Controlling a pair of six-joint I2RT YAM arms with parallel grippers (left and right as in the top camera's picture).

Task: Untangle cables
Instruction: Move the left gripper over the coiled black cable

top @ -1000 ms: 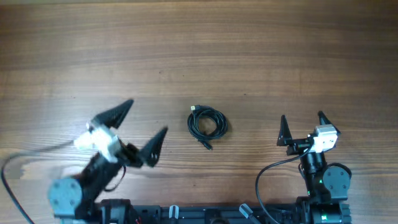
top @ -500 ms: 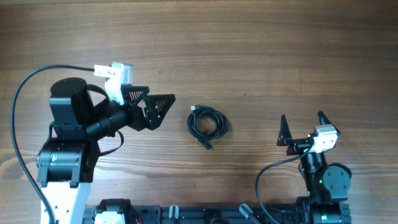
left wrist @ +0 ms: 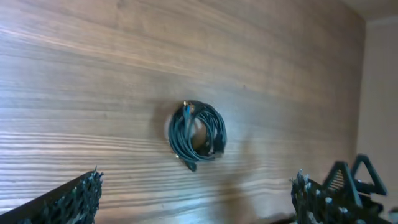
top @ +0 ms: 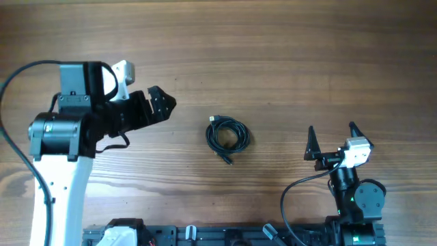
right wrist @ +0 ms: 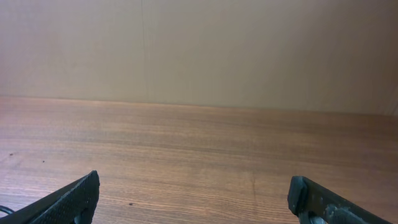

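A small coil of thin black cables [top: 227, 135] lies on the wooden table near the middle, with plug ends sticking out at its top left and bottom. It also shows in the left wrist view [left wrist: 196, 132]. My left gripper [top: 160, 104] is open and empty, raised to the left of the coil and pointing toward it. My right gripper [top: 332, 135] is open and empty at the right front, well apart from the coil. In the right wrist view its fingers [right wrist: 199, 199] frame bare table.
The wooden table [top: 273, 55] stretches across the view. The left arm's base and its thick black wire [top: 13, 82] are at the left. The right arm's base [top: 358, 198] sits at the front edge.
My left arm has come down a little from the front left and swung toward the back, its gripper still raised and now aimed at the coil. The right arm and coil have not moved.
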